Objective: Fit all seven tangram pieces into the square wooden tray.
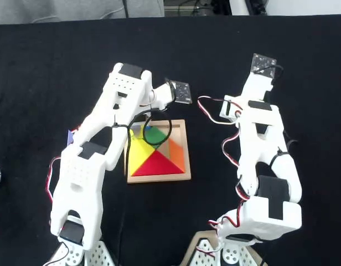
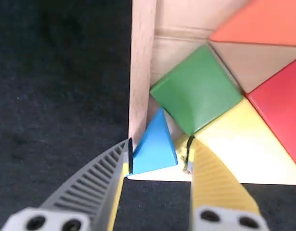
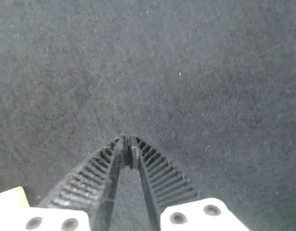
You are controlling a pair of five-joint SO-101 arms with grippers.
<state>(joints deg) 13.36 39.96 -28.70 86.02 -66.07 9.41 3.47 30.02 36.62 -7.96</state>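
Ribbed fingers of the left gripper fill the foreground of its wrist view, part open around a small blue triangle. The triangle sits between the tips at a corner of the wooden tray, and I can't tell whether it is seated. Just past the fingertips is a green square, with a yellow piece beside the far finger. Beyond lie a red piece and an orange one, with bare wood between them. That makes five colours, one of each.

From the right wrist, the right gripper has its tips pressed together on nothing, over black table.

From above, the left arm leans over the tray and covers most of the blue triangle. Five pieces show in the tray: yellow, red, green, orange and a bit of the blue one. The right arm stands well apart from the tray.
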